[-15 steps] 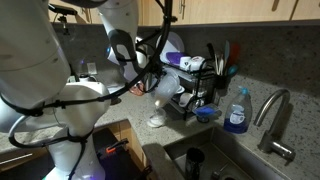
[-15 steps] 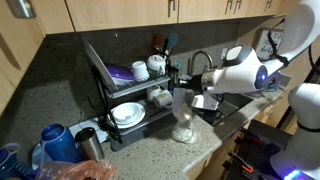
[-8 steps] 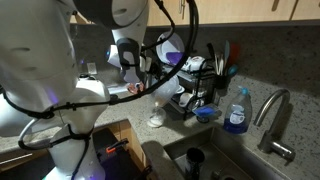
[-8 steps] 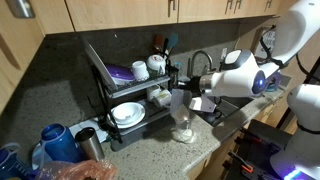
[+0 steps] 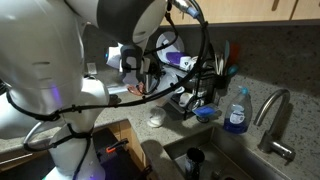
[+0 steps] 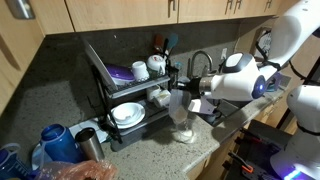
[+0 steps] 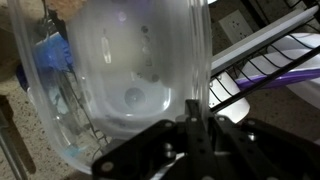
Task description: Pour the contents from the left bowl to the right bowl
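The fingers are clenched on the rim of the greyish glass-like bowl, one on each side of its thin wall, and the bowl fills most of the wrist view. Its round base and a few small dark specks show against its clear side, with the wires of the black dish rack visible through and past it. In an exterior view the gripper holds this bowl in the air just in front of the rack, tipped steeply onto its edge. Which way its mouth faces I cannot tell. Directly beneath it the cream bowl sits upright on the table, close to the rack's front corner and apart from the raised bowl. It shows again at the foot of the rack in an exterior view, where the held bowl is partly covered by one of the arm's cables. A white plate lies on the rack's lower shelf and a purple dish on its upper one. Beyond the rack stand a blue soap bottle and the faucet.
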